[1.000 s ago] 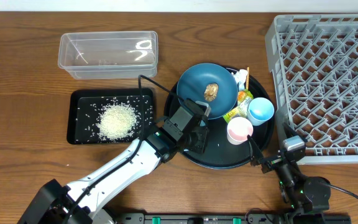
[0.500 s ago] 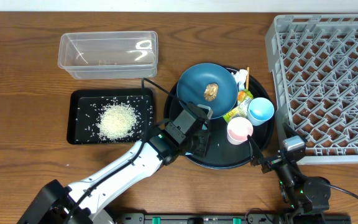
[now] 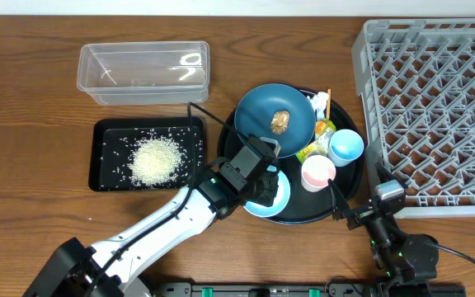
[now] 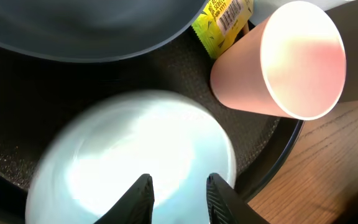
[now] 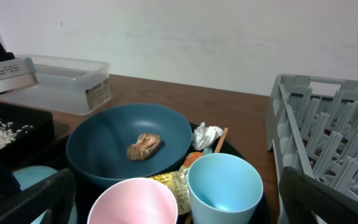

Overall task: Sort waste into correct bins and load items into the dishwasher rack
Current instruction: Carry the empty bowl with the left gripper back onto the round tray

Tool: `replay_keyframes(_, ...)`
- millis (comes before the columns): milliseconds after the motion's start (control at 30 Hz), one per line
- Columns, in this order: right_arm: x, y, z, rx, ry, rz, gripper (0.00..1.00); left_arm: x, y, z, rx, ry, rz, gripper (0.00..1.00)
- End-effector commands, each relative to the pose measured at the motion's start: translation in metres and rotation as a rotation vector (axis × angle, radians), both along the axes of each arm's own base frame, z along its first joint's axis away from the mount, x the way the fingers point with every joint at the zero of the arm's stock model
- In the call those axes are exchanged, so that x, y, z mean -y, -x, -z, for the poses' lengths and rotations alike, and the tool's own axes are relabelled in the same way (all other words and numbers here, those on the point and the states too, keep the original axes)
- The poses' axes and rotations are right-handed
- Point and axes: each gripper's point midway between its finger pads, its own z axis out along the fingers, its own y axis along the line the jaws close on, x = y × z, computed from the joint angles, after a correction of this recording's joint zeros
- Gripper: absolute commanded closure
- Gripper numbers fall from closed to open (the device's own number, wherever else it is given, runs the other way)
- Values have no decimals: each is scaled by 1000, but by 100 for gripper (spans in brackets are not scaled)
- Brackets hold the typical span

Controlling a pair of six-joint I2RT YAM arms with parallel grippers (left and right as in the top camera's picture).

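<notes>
Toward the table's far-left corner the clear tub is sitting just behind the black tray, which is carrying a heap of rice. Near the front middle, the left gripper is hanging with its jaws slightly parted, gripping nothing, over the white bowl on the round tray. Behind it the blue plate is holding the brown lump, with the pink cup and blue cup alongside. The right gripper is standing wide apart and empty beside the rack at the right edge.
</notes>
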Motion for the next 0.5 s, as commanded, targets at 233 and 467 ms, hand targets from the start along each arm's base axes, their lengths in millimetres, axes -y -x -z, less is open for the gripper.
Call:
replay_keyframes(233,4,-1,2,-1,11,15,1,-17,-42,-35,229,-90,-103,67)
replay_keyframes(467,4,-1,2,-1,11,15,1,-38,-72,-45,306,-108,-217,52)
